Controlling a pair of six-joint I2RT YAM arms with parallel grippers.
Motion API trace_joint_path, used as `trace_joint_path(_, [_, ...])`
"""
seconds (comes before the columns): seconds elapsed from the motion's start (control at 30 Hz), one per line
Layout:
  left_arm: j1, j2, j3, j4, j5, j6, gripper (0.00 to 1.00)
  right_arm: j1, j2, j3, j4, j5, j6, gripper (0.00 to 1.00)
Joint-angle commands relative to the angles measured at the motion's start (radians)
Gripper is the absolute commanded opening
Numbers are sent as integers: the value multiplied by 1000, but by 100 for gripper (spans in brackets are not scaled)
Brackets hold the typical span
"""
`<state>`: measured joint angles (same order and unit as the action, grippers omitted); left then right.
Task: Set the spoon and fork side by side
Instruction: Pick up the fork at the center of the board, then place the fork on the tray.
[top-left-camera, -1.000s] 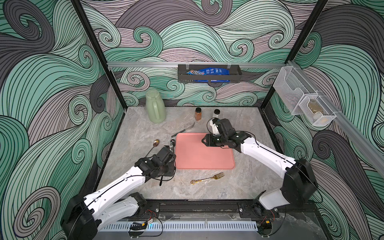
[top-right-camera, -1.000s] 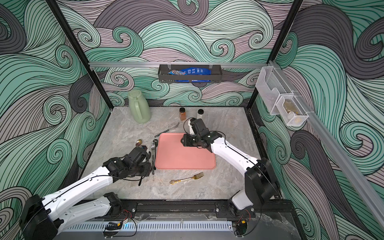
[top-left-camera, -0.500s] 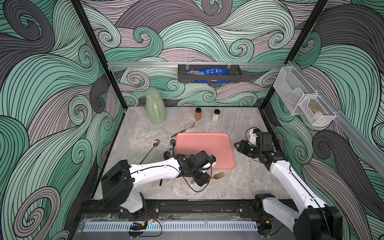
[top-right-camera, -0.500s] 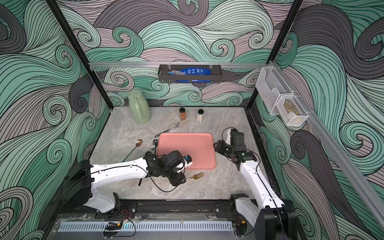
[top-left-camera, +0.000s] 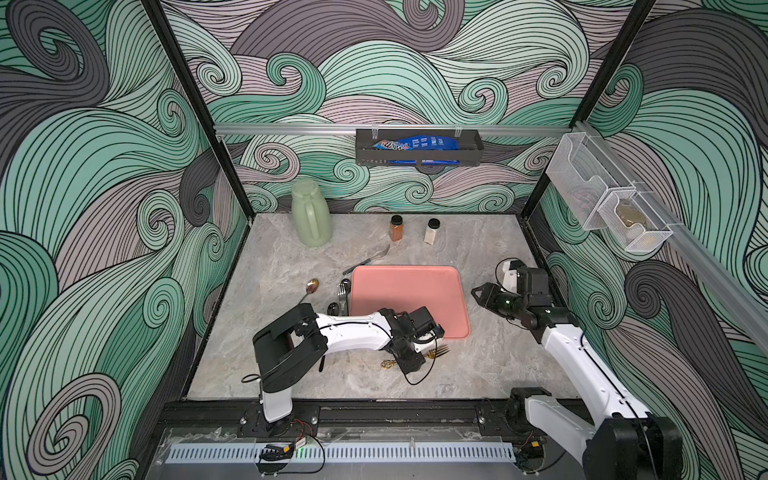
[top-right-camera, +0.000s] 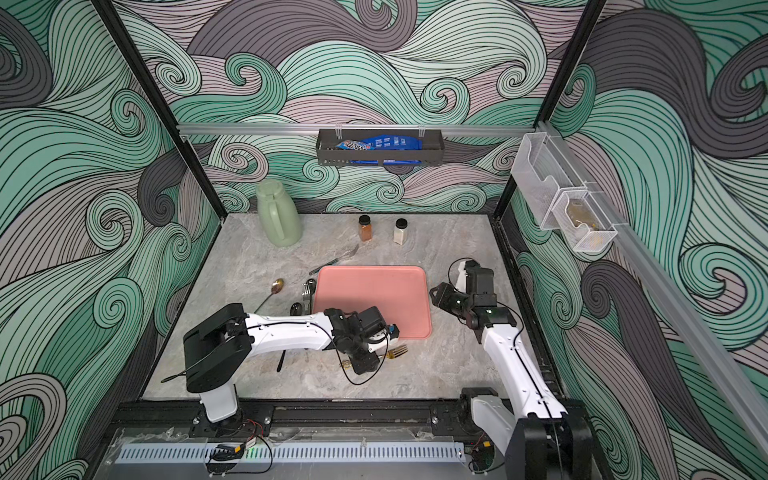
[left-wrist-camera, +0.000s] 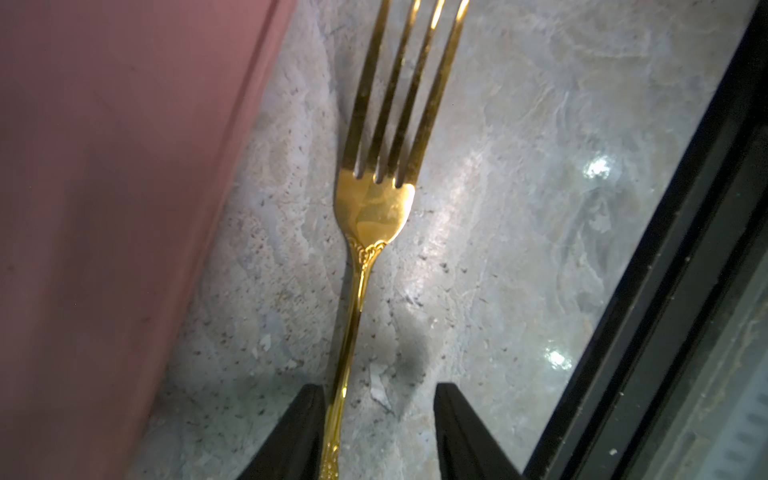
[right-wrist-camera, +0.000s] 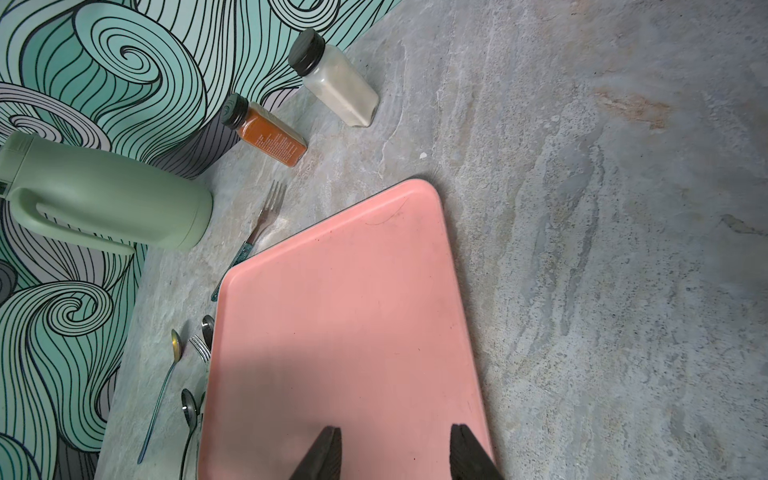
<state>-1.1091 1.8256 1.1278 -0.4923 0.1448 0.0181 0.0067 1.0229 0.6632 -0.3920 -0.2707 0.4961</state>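
Note:
A gold fork (left-wrist-camera: 374, 208) lies flat on the marble floor just in front of the pink tray (top-left-camera: 409, 291), and its tines show in both top views (top-left-camera: 438, 352) (top-right-camera: 397, 351). My left gripper (left-wrist-camera: 379, 388) is low over the fork's handle and open. The handle runs between the jaws, close against one finger (left-wrist-camera: 307, 411), with a wide gap to the other. A spoon (top-left-camera: 311, 286) with a gold bowl and a thin teal handle lies left of the tray, also visible in the right wrist view (right-wrist-camera: 176, 345). My right gripper (right-wrist-camera: 395, 430) hovers open and empty at the tray's right edge (top-left-camera: 478, 291).
A silver fork (top-left-camera: 343, 291) and a dark spoon (top-left-camera: 334, 308) lie along the tray's left edge. A teal-handled fork (top-left-camera: 368, 259) lies behind it. A green jug (top-left-camera: 311, 220) and two spice bottles (top-left-camera: 397, 227) (top-left-camera: 432, 230) stand at the back wall.
My left arm swung from the tray's left side to the gold fork at the front. My right arm pulled back from the tray's far edge to the right. The fork stayed in place.

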Motion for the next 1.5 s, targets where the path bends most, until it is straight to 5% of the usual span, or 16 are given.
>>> trace_joint_path(0.0, [-17,28,35,6,-63,27,42,-6,0,-8,4,-12,-23,47])
trace_joint_path(0.4, [-27,36,-31,94,-99,-43,8,-15,-10,-13,1,-15,-34,48])
trace_joint_path(0.77, [-23,-261,-32,2,-275,-163,3,-17,-33,3,5,-30,-36,47])
trace_joint_path(1.07, [187,-294,28,-52,-398,-316,2,-16,-55,-10,42,-83,-33,47])
trace_joint_path(1.27, [367,-171,111,-98,-424,-456,1,-15,-34,-23,51,-132,-24,47])
trace_joint_path(1.47, [451,-18,189,-140,-386,-540,1,-7,-39,-31,64,-143,-9,47])
